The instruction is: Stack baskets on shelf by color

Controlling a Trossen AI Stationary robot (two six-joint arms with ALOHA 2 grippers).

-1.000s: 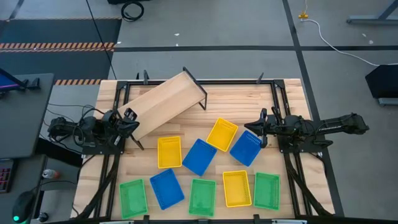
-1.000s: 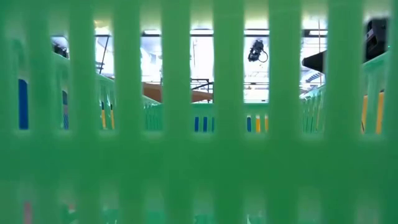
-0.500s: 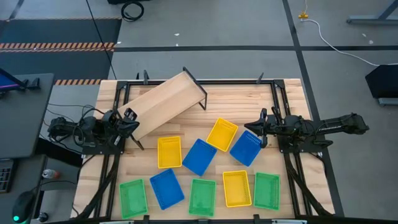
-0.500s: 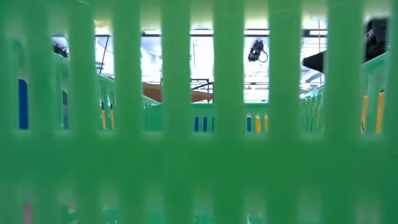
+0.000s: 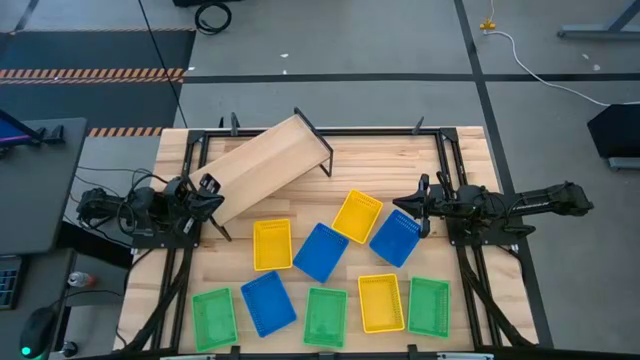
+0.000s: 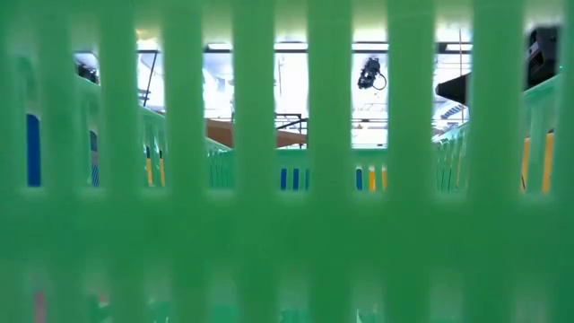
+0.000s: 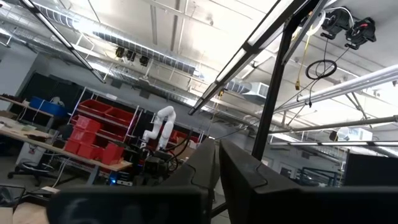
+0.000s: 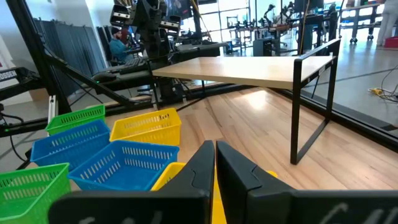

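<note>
Fingers (image 8: 214, 163) of the right gripper (image 5: 412, 205) pressed together on nothing, parked at the right edge of the table (image 5: 400, 150), tips aimed inward at the nearest blue basket (image 5: 395, 238). Just beside those tips, that basket; long axis tilted, running diagonally away from the gripper toward the table's front. Next inward, a yellow basket (image 5: 357, 216) on the same tilt, then a second blue basket (image 5: 320, 251) and an upright yellow basket (image 5: 272, 244).

Left gripper (image 5: 205, 192) likewise closed and empty, held at the left edge, close against the near end of the shelf (image 5: 268, 163). Shelf lying askew across the back left of the table, long axis slanting from left gripper up toward the back centre; nothing on its top. Front row well apart from both grippers: green basket (image 5: 213, 318), blue basket (image 5: 267, 302), middle green basket (image 5: 325, 316), yellow basket (image 5: 380, 302), green basket (image 5: 428, 306).

Judgement: right arm nearer for a first pick, left arm nearer the shelf.

Against the earlier frames, no difference: same poses, same basket layout.
</note>
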